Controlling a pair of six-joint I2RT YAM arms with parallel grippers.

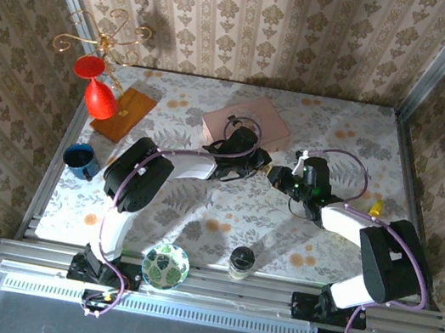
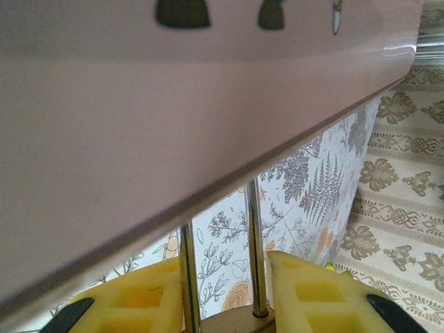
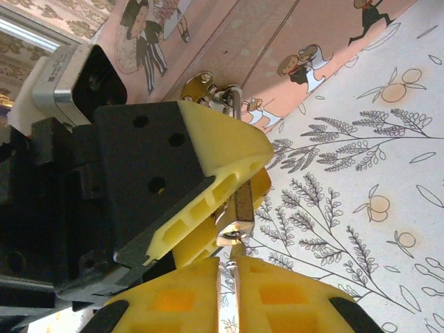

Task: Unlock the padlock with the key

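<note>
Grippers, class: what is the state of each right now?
Left gripper: shut on the padlock.
Right gripper: shut on the key.

- No legible text, brand, number or sign.
- Pink box [image 3: 305, 31] lid: printed cartoon figures, no lettering readable.
- Dark marks [image 2: 182, 12] on box face, left wrist view: blurred, unreadable.

— What does the table [image 1: 222, 218] look like?
— It has a pale top printed with flowers.
— What lies on it?
— A flat pink box [image 1: 256, 121] at the back, a brown wooden board [image 1: 129, 111] back left, a blue cup [image 1: 81, 159] at the left edge, and a green patterned bowl [image 1: 165, 265] and a dark-lidded jar [image 1: 241, 261] at the front.
</note>
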